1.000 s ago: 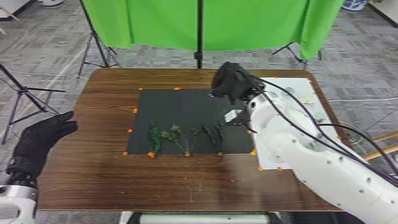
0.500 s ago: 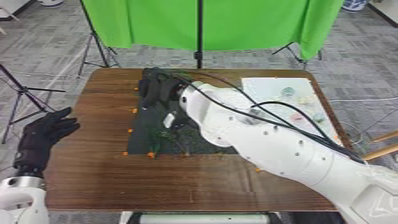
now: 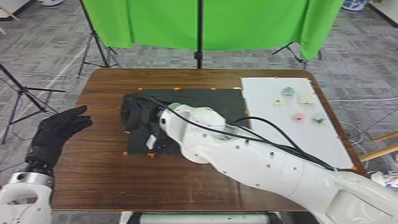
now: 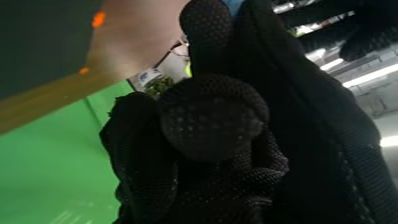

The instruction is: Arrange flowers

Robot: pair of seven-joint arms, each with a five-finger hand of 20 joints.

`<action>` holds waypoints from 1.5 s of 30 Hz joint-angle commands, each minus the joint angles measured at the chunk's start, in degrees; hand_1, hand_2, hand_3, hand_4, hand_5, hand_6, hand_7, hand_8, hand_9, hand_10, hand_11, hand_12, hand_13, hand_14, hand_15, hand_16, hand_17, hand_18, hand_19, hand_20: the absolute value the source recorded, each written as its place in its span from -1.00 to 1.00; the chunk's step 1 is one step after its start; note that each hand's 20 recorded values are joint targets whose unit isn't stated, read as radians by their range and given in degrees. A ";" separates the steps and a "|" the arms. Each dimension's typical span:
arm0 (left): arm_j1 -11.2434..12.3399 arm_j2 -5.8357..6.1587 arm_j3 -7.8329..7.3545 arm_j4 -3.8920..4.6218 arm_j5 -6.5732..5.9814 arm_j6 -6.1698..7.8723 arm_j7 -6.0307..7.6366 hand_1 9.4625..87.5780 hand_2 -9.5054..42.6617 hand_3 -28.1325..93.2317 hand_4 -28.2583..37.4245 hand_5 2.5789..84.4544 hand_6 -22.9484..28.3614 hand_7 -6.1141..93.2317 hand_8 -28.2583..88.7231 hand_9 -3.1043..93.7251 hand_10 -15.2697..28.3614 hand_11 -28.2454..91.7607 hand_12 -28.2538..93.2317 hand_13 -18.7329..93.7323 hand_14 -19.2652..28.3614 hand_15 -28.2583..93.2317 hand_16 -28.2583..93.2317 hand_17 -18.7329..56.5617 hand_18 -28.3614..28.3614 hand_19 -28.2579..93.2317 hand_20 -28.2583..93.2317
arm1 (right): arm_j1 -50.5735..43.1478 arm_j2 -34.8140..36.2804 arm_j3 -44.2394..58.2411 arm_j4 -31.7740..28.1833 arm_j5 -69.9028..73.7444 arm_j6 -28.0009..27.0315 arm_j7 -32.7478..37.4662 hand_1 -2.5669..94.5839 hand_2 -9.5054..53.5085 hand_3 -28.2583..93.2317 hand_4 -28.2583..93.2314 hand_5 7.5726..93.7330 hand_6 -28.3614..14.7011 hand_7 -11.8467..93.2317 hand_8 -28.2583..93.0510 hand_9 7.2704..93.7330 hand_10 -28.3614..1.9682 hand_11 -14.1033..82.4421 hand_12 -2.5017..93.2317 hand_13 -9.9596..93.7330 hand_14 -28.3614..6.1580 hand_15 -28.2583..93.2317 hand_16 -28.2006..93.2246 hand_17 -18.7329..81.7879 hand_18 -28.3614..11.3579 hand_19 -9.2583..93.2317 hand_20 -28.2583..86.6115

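Five small flowers, among them a pink one [image 3: 298, 117], a pale blue-green one [image 3: 287, 92] and a cream one [image 3: 306, 99], are lying on the white sheet [image 3: 311, 142] just to the right of the black mat [image 3: 222, 97]. The sheet is now showing along nearly its whole length, the right arm [image 3: 258, 167] having swung leftward off it in the past second. That arm is instead stretching over the near part of the mat, hiding the cut green stems that were showing there a second ago.

The right hand [image 3: 138, 112] is hovering over the mat's left side, having come across from its far right part and then nearer the robot. In the right wrist view, a leafy green bit [image 4: 161, 85] is peeking out beside the right hand [image 4: 306, 125] (whether the glove is open or gripping it, one cannot tell).

Left of the mat, the left hand [image 3: 62, 127] is floating with relaxed, spread fingers, holding nothing, slightly farther forward and closer to the mat than a second ago. Orange markers [image 3: 152, 155] are dotting the mat's edges, and a green curtain [image 3: 160, 27] is hanging beyond it.
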 commanded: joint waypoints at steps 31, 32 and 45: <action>0.32 -1.84 1.34 0.46 1.38 -2.43 -1.13 -0.61 -0.01 0.54 -0.99 0.09 0.17 -0.70 -0.61 0.02 0.41 -0.21 -0.37 0.04 0.62 -0.22 -0.56 -0.14 0.54 -0.21 -0.17 | -1.90 -2.25 -2.98 5.36 -13.31 3.90 1.72 0.20 -1.00 0.39 -0.75 0.43 0.40 -0.37 -0.46 0.86 0.24 -0.48 -0.13 0.98 0.61 0.35 0.08 0.66 -0.19 1.00 0.44; 0.32 -1.82 1.30 0.47 1.40 -2.49 -1.30 -0.61 -0.03 0.54 -0.98 0.09 0.17 -0.70 -0.61 0.02 0.42 -0.21 -0.37 0.04 0.62 -0.22 -0.56 -0.14 0.54 -0.21 -0.17 | -2.10 -2.25 -2.64 5.37 -13.71 3.14 1.69 0.19 -1.00 0.40 -0.74 0.43 0.40 -0.38 -0.47 0.85 0.23 -0.47 -0.13 0.98 0.61 0.35 0.08 0.66 -0.19 1.00 0.44; 0.86 -1.75 0.76 0.22 1.42 -2.74 -1.66 -0.61 -0.10 0.54 -0.96 0.09 0.16 -0.70 -0.61 0.02 0.42 -0.22 -0.37 0.03 0.62 -0.23 -0.55 -0.15 0.54 -0.22 -0.17 | -1.70 -0.93 -3.05 4.78 -17.47 3.36 2.07 0.04 -1.00 0.50 -0.78 0.33 0.45 -0.41 -0.63 0.74 0.20 -0.36 -0.22 0.96 0.56 0.35 0.08 0.62 -0.22 1.00 0.42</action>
